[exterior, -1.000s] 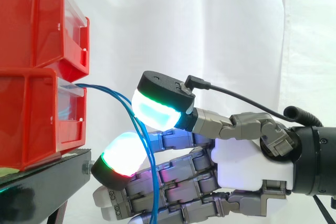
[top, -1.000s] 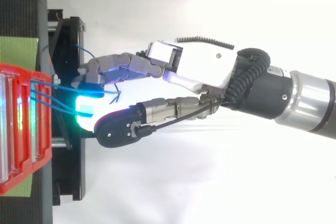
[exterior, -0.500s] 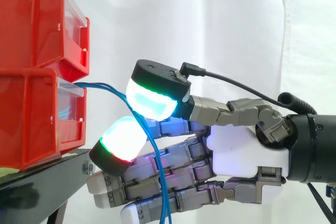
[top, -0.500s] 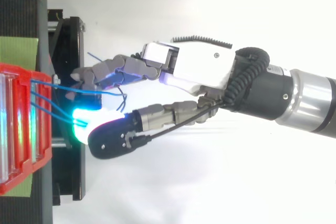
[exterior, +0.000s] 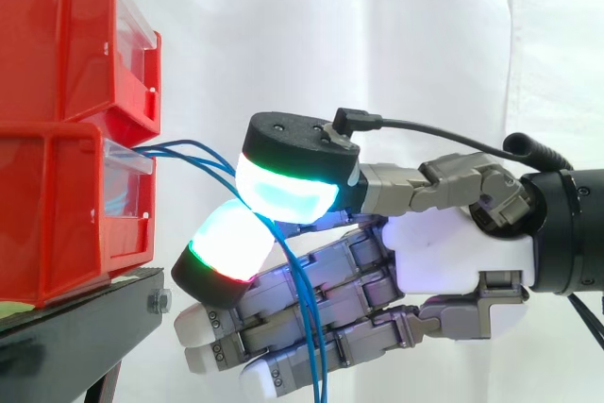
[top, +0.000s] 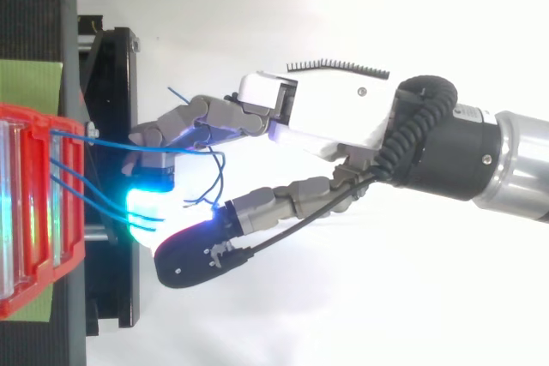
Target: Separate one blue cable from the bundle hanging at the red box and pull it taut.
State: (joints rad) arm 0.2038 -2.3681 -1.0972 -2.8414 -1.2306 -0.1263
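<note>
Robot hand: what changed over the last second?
The robot hand rose a little, and its lit pads closed together on the blue cables, which ran through an open gap before. From above, the thumb swung toward the view's bottom edge. The red bins and black stand stayed put; the cables still hang slack below it.

Nothing here can be read as text, number or sign. The red bins (exterior: 66, 129) show plain faces. A small pale mark (top: 468, 111) on the arm's black wrist (top: 455, 160), seen from above, is too small to make out.
</note>
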